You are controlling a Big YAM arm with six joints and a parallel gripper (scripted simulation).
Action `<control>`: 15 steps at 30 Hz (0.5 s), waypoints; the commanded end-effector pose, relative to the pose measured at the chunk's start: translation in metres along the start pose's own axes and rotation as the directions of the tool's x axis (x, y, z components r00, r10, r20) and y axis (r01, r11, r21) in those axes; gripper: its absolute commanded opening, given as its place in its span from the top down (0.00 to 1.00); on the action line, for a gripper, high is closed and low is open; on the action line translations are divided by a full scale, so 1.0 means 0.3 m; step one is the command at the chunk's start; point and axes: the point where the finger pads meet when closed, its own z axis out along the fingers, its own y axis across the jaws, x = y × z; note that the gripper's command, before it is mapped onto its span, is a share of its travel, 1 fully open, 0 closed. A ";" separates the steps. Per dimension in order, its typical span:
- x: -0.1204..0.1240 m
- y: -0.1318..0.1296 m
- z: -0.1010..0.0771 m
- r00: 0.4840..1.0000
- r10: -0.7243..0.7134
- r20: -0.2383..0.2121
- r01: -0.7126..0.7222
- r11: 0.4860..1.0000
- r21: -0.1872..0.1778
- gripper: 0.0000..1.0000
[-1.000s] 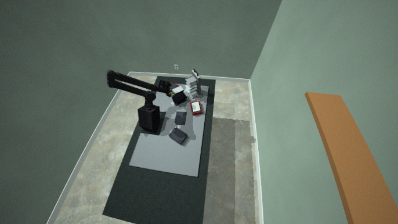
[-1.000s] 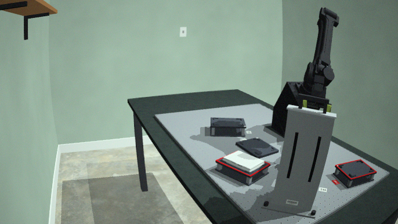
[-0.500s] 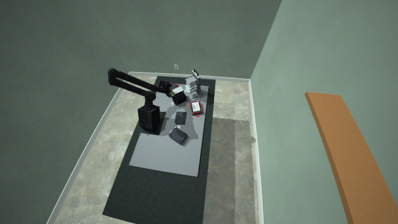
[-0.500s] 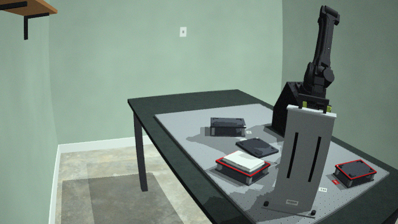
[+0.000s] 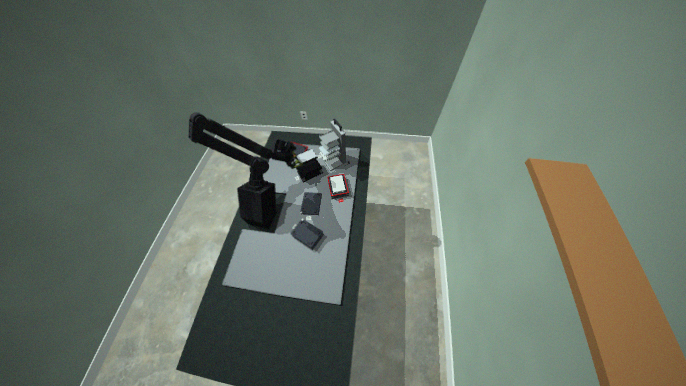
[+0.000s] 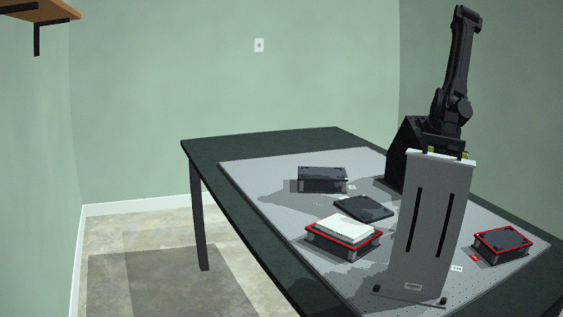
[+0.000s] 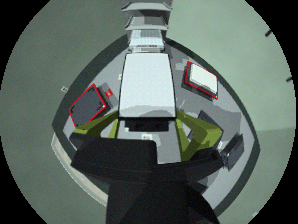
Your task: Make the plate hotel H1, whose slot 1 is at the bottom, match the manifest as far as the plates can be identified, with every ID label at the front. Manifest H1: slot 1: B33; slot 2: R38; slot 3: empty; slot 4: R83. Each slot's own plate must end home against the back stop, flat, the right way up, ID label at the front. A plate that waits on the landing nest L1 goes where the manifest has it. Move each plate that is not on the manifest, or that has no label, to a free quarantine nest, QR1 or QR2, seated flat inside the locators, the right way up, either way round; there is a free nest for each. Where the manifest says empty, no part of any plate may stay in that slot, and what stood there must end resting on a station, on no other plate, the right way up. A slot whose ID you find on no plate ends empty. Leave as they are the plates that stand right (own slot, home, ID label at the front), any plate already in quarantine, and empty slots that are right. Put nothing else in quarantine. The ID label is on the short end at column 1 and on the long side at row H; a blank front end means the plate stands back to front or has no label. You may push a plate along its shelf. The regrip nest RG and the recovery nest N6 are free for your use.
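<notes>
The grey plate hotel H1 stands at the table's end and shows its back panel in the exterior view; its shelves lie ahead in the wrist view. My gripper grips a white plate by its long sides, and the plate's far end points at the hotel. In the exterior view this plate is hidden behind the hotel's back panel, with the green fingers on either side. No label is readable. From above, the gripper is just in front of the hotel.
A red-rimmed quarantine nest holds a white plate. A second red-rimmed nest is empty. A raised dark nest and a low dark nest stand mid-table. The arm's base stands beside them.
</notes>
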 end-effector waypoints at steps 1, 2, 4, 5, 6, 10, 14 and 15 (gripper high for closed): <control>-0.035 0.027 0.013 0.999 0.009 0.034 -0.009 1.000 -0.022 0.14; -0.033 0.027 0.014 0.999 0.009 0.033 -0.009 1.000 -0.022 0.14; -0.025 0.025 0.016 0.999 0.009 0.031 -0.009 1.000 -0.020 0.14; -0.025 0.025 0.017 0.999 0.009 0.031 -0.009 1.000 -0.021 0.14; -0.026 0.026 0.019 0.999 0.010 0.033 -0.009 1.000 -0.021 0.14; -0.017 0.024 0.023 0.999 0.010 0.031 -0.009 1.000 -0.020 0.14; -0.017 0.025 0.025 0.999 0.010 0.032 -0.009 1.000 -0.021 0.14; -0.025 0.030 0.029 0.999 0.009 0.036 -0.008 1.000 -0.023 0.14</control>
